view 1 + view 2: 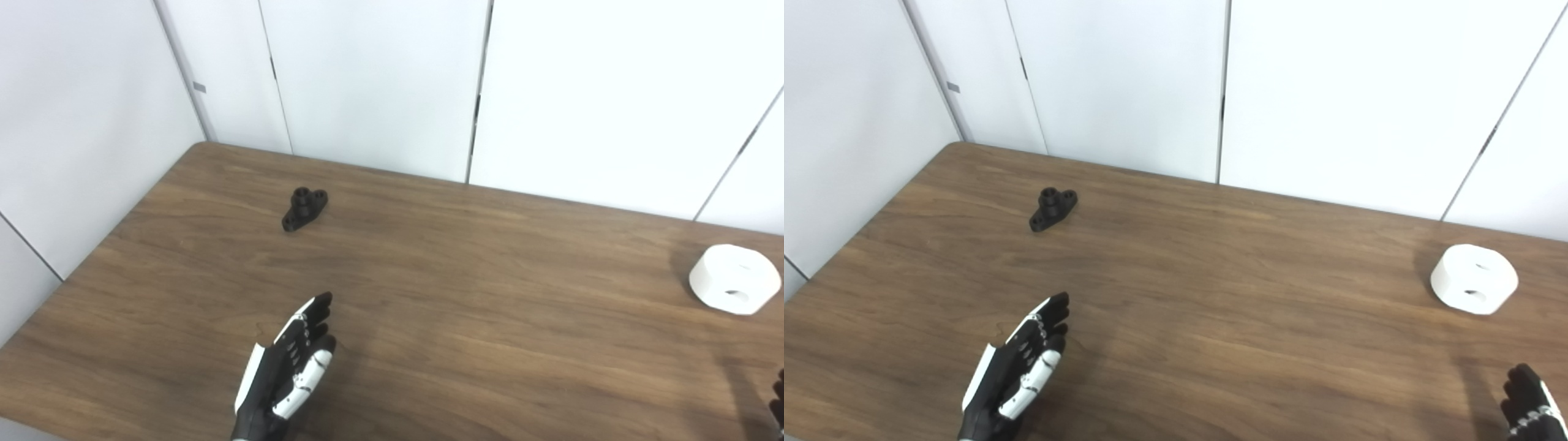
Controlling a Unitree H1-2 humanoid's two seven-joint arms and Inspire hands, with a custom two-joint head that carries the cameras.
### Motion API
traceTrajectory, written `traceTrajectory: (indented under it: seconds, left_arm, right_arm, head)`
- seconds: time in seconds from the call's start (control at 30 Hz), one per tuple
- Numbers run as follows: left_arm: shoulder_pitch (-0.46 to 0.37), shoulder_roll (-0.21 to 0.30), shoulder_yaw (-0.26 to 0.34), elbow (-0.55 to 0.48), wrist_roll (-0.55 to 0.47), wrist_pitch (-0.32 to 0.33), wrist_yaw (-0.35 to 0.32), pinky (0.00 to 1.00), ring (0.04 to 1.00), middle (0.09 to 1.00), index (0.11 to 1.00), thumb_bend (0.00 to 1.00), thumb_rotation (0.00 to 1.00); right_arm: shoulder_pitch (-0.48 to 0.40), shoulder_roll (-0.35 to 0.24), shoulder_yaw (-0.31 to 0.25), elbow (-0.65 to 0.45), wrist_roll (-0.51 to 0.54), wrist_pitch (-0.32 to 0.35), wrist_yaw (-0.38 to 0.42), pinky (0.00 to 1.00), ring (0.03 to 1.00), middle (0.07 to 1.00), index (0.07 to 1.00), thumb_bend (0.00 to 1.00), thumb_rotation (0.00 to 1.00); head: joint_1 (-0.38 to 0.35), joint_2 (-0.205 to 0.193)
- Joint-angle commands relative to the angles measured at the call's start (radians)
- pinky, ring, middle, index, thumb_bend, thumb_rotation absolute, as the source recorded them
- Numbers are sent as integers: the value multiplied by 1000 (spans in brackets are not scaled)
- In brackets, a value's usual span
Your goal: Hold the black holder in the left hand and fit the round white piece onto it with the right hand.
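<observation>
Hovering low over the near left of the wooden table (1213, 294), left hand (1013, 367) keeping its fingers (1053, 306) extended and slightly apart, holding nothing, pointing toward the far side. Lying further back on the left, well apart from that hand, black holder (1052, 209) resting flat on the wood. Sitting far right near the edge, round white piece (1473, 278). Peeking in at the bottom right corner, right hand (1530, 401) carrying nothing, finger spread impossible to tell.

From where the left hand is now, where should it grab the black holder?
Probably across the flat base of the black holder, coming from the near side, leaving its raised round boss clear. It lies alone on the table, well beyond the left hand.
</observation>
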Motion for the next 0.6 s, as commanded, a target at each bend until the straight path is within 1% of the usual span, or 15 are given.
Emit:
traceTrajectory:
  seconds: [0.0, 0.07, 0.1, 0.13, 0.17, 0.2, 0.23, 0.27, 0.33, 0.37, 0.47, 0.57]
  left_arm:
    - [31, -63, 30, -32, 49, -5, 48, 921, 934, 925, 881, 530, 391]
    - [-1, -61, 60, -59, 124, 13, 78, 900, 916, 911, 873, 559, 362]
    - [-19, -61, 74, -74, 171, 31, 96, 890, 913, 908, 869, 567, 355]
    - [-34, -61, 85, -88, 203, 44, 109, 871, 906, 900, 861, 584, 341]
    - [-51, -59, 94, -100, 232, 59, 120, 868, 906, 900, 860, 589, 324]
    - [-74, -53, 105, -109, 261, 74, 132, 879, 911, 903, 861, 598, 308]
    - [-89, -49, 111, -115, 279, 84, 141, 896, 916, 900, 859, 627, 285]
    - [-114, -46, 120, -125, 295, 117, 148, 902, 917, 899, 858, 637, 276]
    - [-151, -43, 132, -142, 318, 175, 156, 971, 946, 908, 858, 727, 310]
    - [-167, -40, 135, -147, 343, 204, 161, 983, 950, 910, 858, 741, 315]
    - [-207, -19, 137, -151, 457, 272, 183, 934, 923, 898, 847, 754, 340]
    - [-250, -1, 145, -154, 530, 345, 184, 944, 932, 906, 852, 744, 352]
  right_arm:
    - [51, 14, 2, 45, 1, 0, -1, 1000, 987, 960, 937, 650, 932]
    - [52, 15, 5, 49, -9, -5, -2, 1000, 988, 958, 938, 658, 937]
    - [50, 6, 14, 59, -15, -24, 14, 1000, 991, 960, 941, 655, 947]
    - [48, -1, 20, 67, -17, -39, 26, 1000, 996, 984, 973, 636, 979]
    - [45, -7, 25, 73, -17, -48, 35, 1000, 998, 992, 984, 632, 989]
    - [42, -11, 29, 78, -16, -49, 39, 1000, 1000, 996, 990, 637, 995]
    - [40, -11, 30, 81, -15, -47, 40, 1000, 1000, 998, 988, 649, 998]
    - [36, -10, 30, 84, -12, -45, 40, 1000, 1000, 999, 988, 652, 1000]
    - [30, -3, 28, 85, -2, -42, 40, 1000, 1000, 1000, 985, 619, 1000]
    - [28, -1, 28, 84, 1, -39, 39, 1000, 1000, 1000, 984, 613, 1000]
    - [22, 2, 29, 81, 1, -38, 37, 1000, 1000, 1000, 994, 565, 1000]
    - [20, 6, 30, 71, -4, -20, 29, 1000, 1000, 1000, 994, 553, 1000]
  head:
    - [-4, 3]
    - [-19, -3]
    - [-28, -7]
    - [-28, -7]
    - [-32, -12]
    - [-37, -16]
    - [-37, -16]
    - [-41, -19]
    - [-44, -19]
    - [-47, -19]
    - [-49, -17]
    - [-56, -15]
